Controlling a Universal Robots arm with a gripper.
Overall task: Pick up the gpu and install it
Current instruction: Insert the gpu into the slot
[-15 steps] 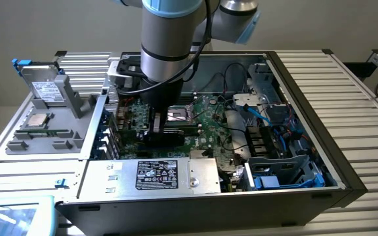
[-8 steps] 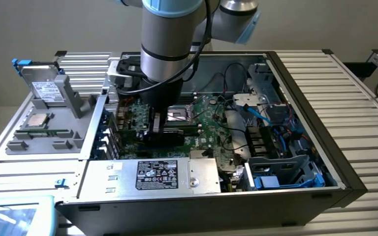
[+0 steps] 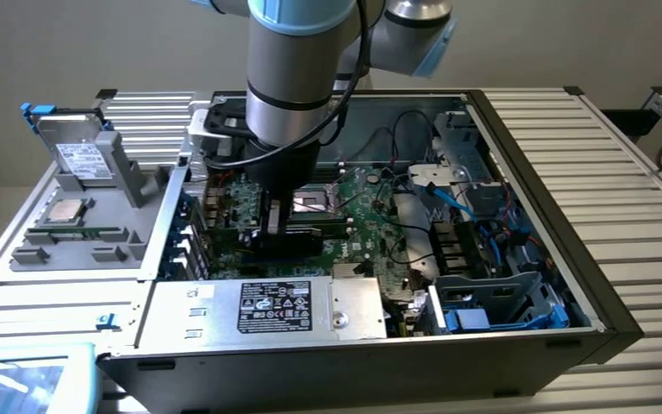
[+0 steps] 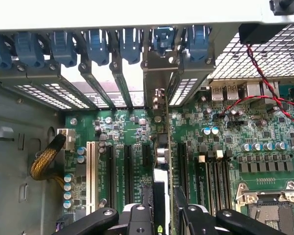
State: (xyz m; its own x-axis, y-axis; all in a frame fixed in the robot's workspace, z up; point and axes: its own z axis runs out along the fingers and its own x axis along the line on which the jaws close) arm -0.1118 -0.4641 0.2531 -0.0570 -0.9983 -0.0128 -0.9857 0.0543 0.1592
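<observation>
The gpu shows edge-on in the wrist view as a thin dark card standing upright over the green motherboard. Its metal bracket lines up with one rear slot opening of the case. My gripper is shut on the card, a black finger on each side of its top edge. I cannot tell whether the card's edge sits fully in the slot. In the exterior view my gripper reaches low into the open computer case, over the expansion slots.
A white slot and black slots lie beside the card, with a braided cable bundle at the case wall. The CPU socket and red-black wires are on the other side. A silver power supply borders the board; a tray holds parts outside.
</observation>
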